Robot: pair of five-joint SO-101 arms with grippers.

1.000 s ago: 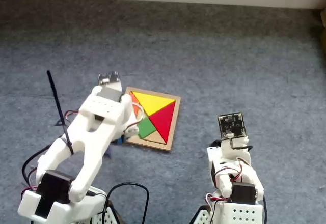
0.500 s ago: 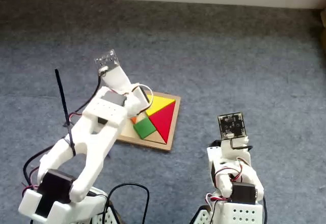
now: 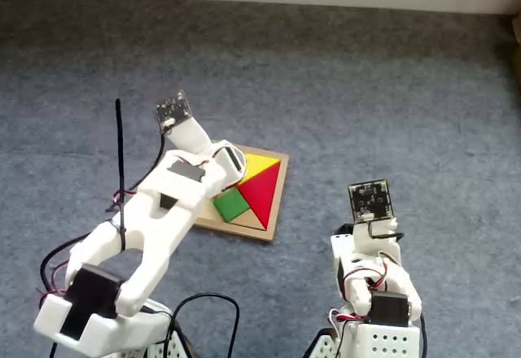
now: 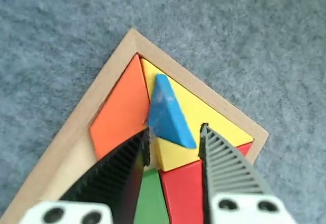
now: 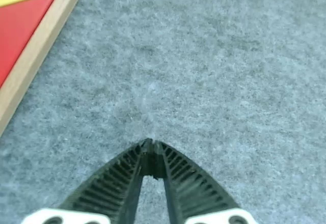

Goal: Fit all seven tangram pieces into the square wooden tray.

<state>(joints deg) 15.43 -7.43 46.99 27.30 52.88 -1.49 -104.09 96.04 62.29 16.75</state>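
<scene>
Black ribbed plastic: my left fingers [image 4: 125, 168] are opening around the blue triangle [image 4: 167, 113]. The left gripper [image 4: 174, 133] lets go of its broad end, one tip on each side, and the sharp corner points away from me. The piece is smooth painted wood, flat-faced with a thick edge, and it rests tilted in the wooden tray [image 4: 71, 124], touching the pieces below as far as I can tell. Under it the orange parallelogram [image 4: 119, 109] lies flat against the tray's rim. The yellow triangle [image 4: 214, 124] sits flush beside the orange, the blue resting over the seam between them. The red triangle [image 4: 183, 191] and green square [image 4: 151, 198] lie side by side in the tray. A patch of bare pale wood floor shows beside the orange piece. The tray is square, with a light raised rim and a matte grain. All of it rests on grey carpet [image 5: 204, 81], fuzzy and short-piled. My right fingers [image 5: 117, 180] are the same ribbed black. The right gripper [image 5: 151, 150] is pressed together tip to tip, holds nothing and hangs over the carpet. One tray corner with red and yellow lies farther off from it. In the high view my left arm [image 3: 155, 211] leans across the tray's left part. My right arm [image 3: 370, 268] sits folded, well apart from the tray.
</scene>
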